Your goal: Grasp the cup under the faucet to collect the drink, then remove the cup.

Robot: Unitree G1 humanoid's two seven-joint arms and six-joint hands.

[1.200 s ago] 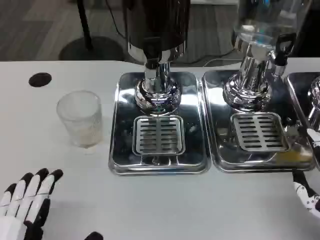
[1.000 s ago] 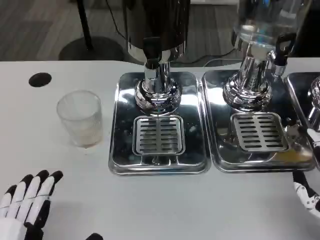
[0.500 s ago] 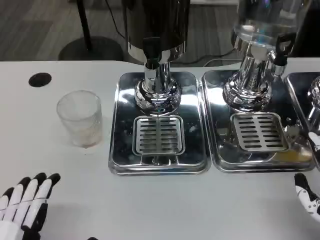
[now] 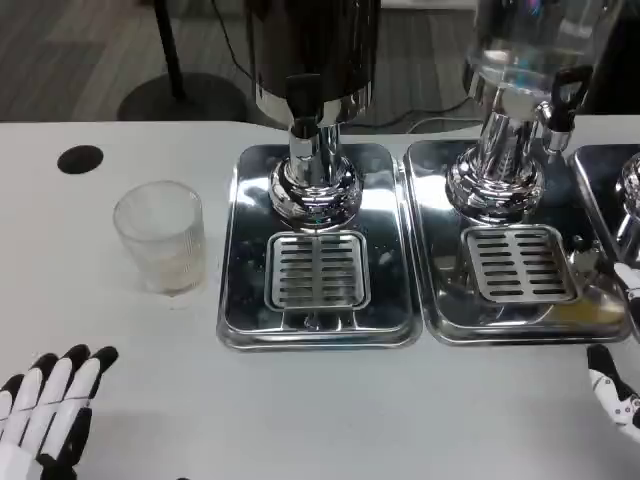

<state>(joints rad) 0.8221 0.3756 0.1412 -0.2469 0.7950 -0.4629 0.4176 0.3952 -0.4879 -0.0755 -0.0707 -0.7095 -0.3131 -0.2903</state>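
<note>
Standing at centre left of the frame, the cup sits beside the tray, untouched. The left hand, lower left, has fingers spread wide, holding nothing. Only part of the right hand shows at the lower right edge; its fingers cannot be told.

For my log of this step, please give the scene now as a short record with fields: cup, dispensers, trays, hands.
cup: clear ribbed cup, upright on the white table, left of the left tray, not under a faucet
left dispenser: dark body, black tap above grated drip tray
right dispenser: clear body, own tray
left hand: near edge, fingers apart, holds nothing
right hand: at picture's right edge, grip unclear
</note>
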